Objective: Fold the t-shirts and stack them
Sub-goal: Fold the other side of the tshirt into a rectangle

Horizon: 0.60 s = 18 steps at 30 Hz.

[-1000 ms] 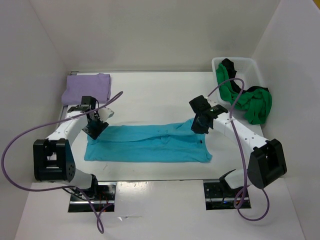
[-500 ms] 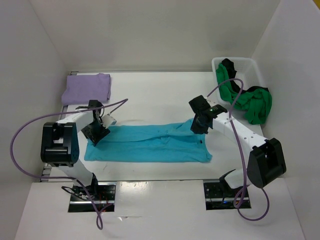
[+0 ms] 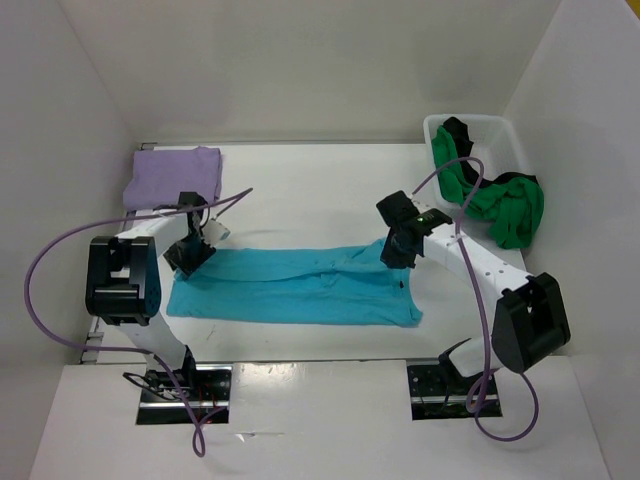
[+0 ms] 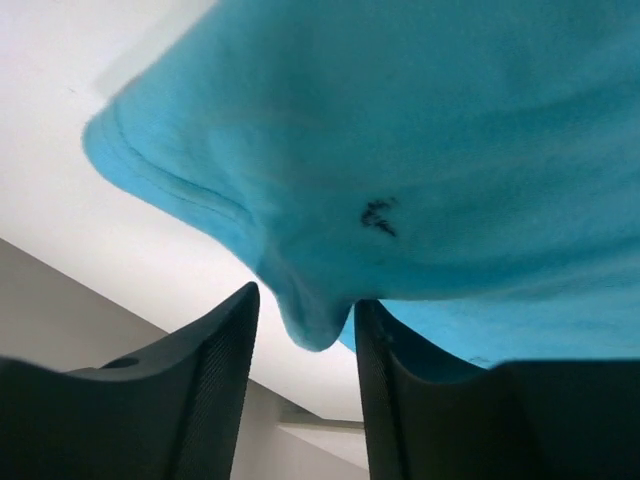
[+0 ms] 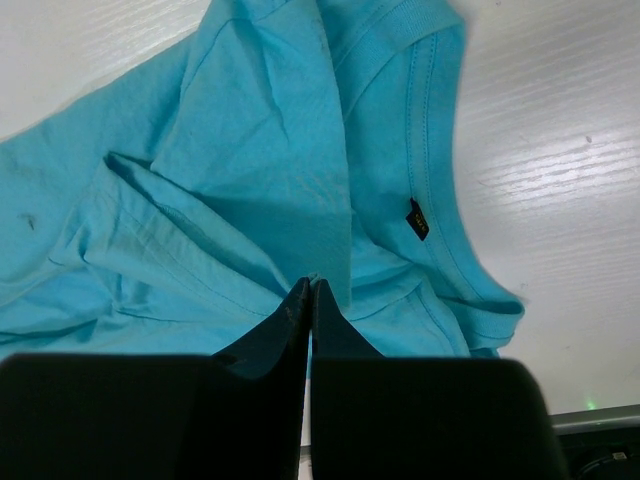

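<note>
The turquoise t-shirt (image 3: pixel 295 285) lies spread lengthwise across the middle of the table. My left gripper (image 3: pixel 188 255) is at its far left corner. In the left wrist view a fold of the turquoise cloth (image 4: pixel 400 150) hangs between the parted jaws of that gripper (image 4: pixel 305 295), with a gap on the left side. My right gripper (image 3: pixel 398 250) is shut at the shirt's far right corner, its tips (image 5: pixel 310 282) pinching a raised flap of the turquoise t-shirt (image 5: pixel 250 150). The lavender t-shirt (image 3: pixel 175 175) lies folded at the back left. The green t-shirt (image 3: pixel 510 210) and the black t-shirt (image 3: pixel 455 130) are at the bin.
A white plastic bin (image 3: pixel 500 125) stands at the back right, with the green cloth draped over its near rim. White walls close in the table on the left, back and right. Purple cables loop above both arms.
My left gripper has shifted a little back along the shirt's left edge, moving lower, and its jaws have narrowed around the cloth. The right gripper has barely moved.
</note>
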### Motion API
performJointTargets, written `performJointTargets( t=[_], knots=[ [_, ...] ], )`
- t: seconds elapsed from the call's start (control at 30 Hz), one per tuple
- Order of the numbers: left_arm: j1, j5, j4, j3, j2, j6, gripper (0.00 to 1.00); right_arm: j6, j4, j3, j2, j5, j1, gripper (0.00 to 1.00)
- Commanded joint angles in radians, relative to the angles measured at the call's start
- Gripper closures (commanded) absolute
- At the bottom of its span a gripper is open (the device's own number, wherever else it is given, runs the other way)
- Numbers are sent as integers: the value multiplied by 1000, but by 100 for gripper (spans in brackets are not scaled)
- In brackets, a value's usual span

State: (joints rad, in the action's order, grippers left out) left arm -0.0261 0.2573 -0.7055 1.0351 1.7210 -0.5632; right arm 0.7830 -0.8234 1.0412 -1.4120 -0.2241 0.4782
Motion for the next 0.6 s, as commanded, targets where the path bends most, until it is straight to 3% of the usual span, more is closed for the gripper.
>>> performJointTargets(
  t=[0.0, 0.13, 0.33, 0.57],
  knots=[
    [-1, 2, -40, 43, -29, 16, 48, -11, 17, 2, -8, -14, 8, 100],
    [-1, -7, -40, 43, -29, 6, 48, -20, 17, 2, -18, -14, 8, 100],
    [-1, -18, -49, 46, 29, 6, 99, -21, 26, 2, -18, -14, 8, 100],
    [-1, -1, -45, 114, 26, 42, 100, -21, 26, 14, -8, -50, 8, 100]
  ],
)
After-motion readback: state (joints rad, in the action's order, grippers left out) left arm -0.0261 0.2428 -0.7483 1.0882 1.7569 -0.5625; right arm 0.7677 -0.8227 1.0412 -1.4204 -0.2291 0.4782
